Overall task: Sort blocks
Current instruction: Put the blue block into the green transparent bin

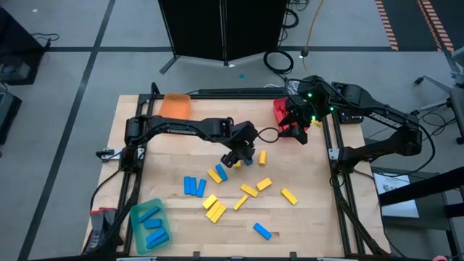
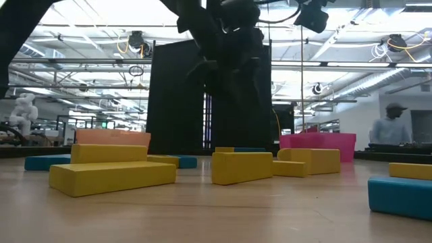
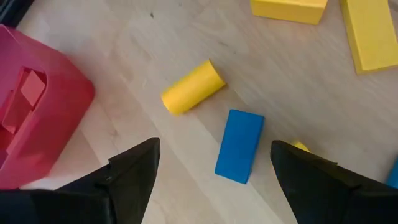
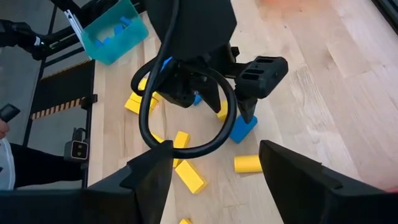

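Wood table (image 1: 312, 217) | L end effector (image 3: 211, 168) wide over blue block (image 3: 239, 146) | R end effector (image 4: 211, 165) wide, empty; red tray (image 1: 281, 110) part hidden

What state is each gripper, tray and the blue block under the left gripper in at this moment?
left gripper: open, above the blue block, holding nothing.
blue block: flat on the table, not gripped.
right gripper: open, empty, over the red tray.
red tray: holds red blocks.
teal tray: holds blue blocks.
orange tray: contents not visible.
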Controlling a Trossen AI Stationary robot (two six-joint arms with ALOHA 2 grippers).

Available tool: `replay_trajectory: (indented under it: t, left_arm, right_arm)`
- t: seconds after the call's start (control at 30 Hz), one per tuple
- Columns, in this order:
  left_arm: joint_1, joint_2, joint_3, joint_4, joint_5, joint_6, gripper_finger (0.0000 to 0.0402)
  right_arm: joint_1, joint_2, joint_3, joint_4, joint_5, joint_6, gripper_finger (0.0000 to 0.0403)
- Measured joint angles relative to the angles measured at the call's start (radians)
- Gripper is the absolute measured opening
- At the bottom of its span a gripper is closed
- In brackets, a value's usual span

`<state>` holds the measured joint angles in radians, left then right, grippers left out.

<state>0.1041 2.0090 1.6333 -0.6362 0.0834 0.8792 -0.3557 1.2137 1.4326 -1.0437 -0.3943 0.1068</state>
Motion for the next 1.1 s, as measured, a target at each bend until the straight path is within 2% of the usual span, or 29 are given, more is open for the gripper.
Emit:
replay_trajectory:
  t: [0.9, 1.1]
  left_arm:
    - [0.001, 0.187, 0.01, 0.06, 0.023, 0.043, 0.0313]
    - [0.001, 0.198, 0.022, 0.037, 0.024, 0.052, 0.0261]
  right_arm:
    - [0.0, 0.0, 0.0, -0.005, 0.0, -0.003, 0.0235]
    - [0.0, 0.0, 0.0, -0.005, 0.0, -0.004, 0.0235]
